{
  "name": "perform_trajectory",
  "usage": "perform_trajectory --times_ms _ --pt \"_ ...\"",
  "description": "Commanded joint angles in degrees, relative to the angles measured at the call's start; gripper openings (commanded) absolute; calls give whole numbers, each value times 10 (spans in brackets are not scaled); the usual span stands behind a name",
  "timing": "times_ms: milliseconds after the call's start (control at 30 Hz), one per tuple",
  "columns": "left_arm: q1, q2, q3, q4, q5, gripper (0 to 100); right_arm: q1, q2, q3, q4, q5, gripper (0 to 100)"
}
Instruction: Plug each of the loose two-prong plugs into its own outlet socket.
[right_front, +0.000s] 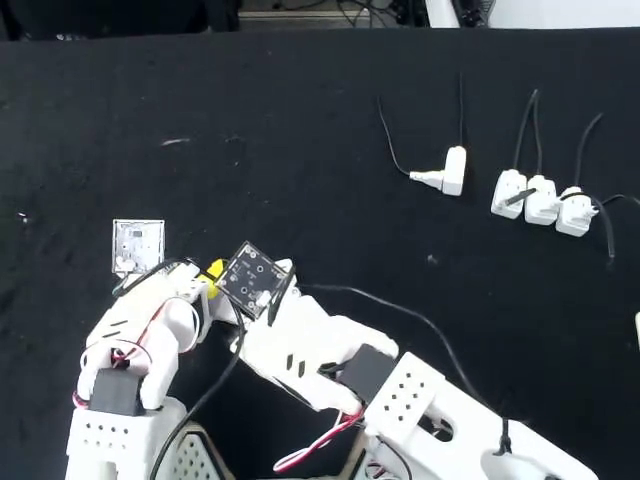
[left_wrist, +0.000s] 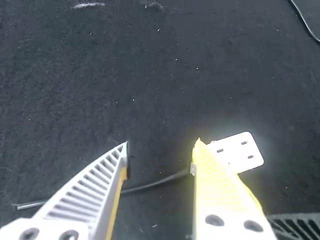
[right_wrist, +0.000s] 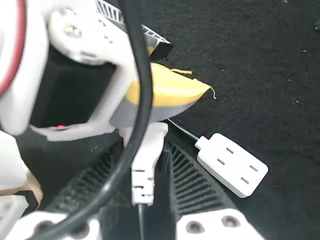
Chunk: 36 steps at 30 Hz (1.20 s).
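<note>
At the near left of the black surface (right_front: 300, 120), the left jaws stood half open and held nothing. A black cord (left_wrist: 150, 186) lay between them, and a white outlet block (left_wrist: 235, 150) sat just beside the yellow finger (left_wrist: 215, 185). The right jaws were closed on a white plug (right_wrist: 145, 162) near that block. Well apart, a row of 3 white sockets (right_front: 541, 200) and another white plug (right_front: 452, 170) lay far right.

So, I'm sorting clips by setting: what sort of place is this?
Probably a robotics lab bench: black-covered table, white left arm beside a right arm holding a plug, a corded outlet socket nearby.
</note>
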Motion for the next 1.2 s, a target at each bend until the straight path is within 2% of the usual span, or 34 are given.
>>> perform_trajectory --times_ms 0,167,367,1067,1167 --pt "9 0 4 -2 -1 213 -6 -28 -41 -23 -38 11" --pt "9 0 4 -2 -1 213 -2 -28 -41 -23 -77 12" --pt "9 0 5 -2 -1 213 29 -28 -42 -24 -77 12" --pt "9 0 5 -1 -1 213 31 -28 -61 -18 -72 12" --pt "9 0 5 -1 -1 213 31 -29 -61 -17 -52 12"
